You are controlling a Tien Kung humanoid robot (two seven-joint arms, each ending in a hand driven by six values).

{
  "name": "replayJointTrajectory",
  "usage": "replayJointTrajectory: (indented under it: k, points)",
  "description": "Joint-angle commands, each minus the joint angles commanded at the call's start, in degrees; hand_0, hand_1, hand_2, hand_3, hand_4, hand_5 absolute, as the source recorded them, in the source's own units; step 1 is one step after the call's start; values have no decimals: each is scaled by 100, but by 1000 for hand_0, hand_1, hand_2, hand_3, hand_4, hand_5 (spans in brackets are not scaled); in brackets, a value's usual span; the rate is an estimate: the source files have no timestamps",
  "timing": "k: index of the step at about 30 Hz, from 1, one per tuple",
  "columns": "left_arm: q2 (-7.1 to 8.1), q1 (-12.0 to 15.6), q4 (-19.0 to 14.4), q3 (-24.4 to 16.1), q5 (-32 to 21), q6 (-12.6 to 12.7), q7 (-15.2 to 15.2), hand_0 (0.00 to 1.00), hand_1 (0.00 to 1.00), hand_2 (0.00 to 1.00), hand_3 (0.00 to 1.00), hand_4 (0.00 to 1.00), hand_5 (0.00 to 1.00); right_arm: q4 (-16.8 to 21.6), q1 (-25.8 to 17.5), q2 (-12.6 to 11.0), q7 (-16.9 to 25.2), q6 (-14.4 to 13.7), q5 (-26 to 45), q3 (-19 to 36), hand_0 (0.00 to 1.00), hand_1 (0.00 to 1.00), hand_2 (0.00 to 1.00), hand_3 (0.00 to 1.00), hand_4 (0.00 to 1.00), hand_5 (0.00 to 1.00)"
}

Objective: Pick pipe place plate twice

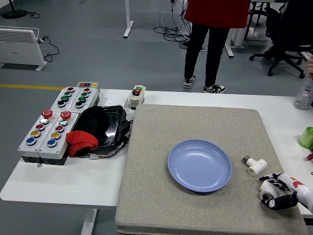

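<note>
A blue plate lies on the grey mat, near its middle, with nothing in it. A white pipe tee lies on the mat just right of the plate. A second white pipe fitting lies nearer the mat's front right corner. My right hand comes in from the lower right, and its black fingers are curled around this second fitting, which rests on the mat. The hand hides part of the fitting. My left arm is out of view.
Button boxes and a black tray with black and red cloth stand at the left. A green cup and a clear bottle are at the right edge. A person in red stands beyond the table.
</note>
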Motion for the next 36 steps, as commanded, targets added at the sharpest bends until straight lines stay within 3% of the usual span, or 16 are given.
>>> replayJointTrajectory:
  k: [3,4,9,10,19,27,36]
  points:
    - [-1,2,2,-10,14,-1,5,625,584,514,575,208,998,14,1,-5,41,0,-10,8,384,520,678,791,705,259]
    - [-1,3,2,-13,19,-1,7,625,584,514,576,208,998,17,1,-5,48,0,-11,11,284,437,633,769,666,230]
    - [-2,13,3,-29,38,-2,15,625,584,514,576,208,998,28,-8,-12,73,0,30,20,284,437,633,769,666,230]
    - [-4,17,3,-33,44,-2,18,625,584,514,577,208,998,32,-12,-11,76,0,48,19,224,375,600,747,658,220]
    - [-6,49,4,-51,69,-2,26,625,584,514,576,208,998,107,-38,-20,218,-17,103,32,197,346,581,733,657,216]
    - [-3,67,0,-45,61,-6,26,625,585,514,576,207,998,229,-4,-40,382,-239,133,-31,181,326,552,714,638,206]
    - [3,31,-4,-2,-4,-11,5,625,586,514,576,206,998,261,365,-56,428,-293,263,-351,172,318,549,708,619,180]
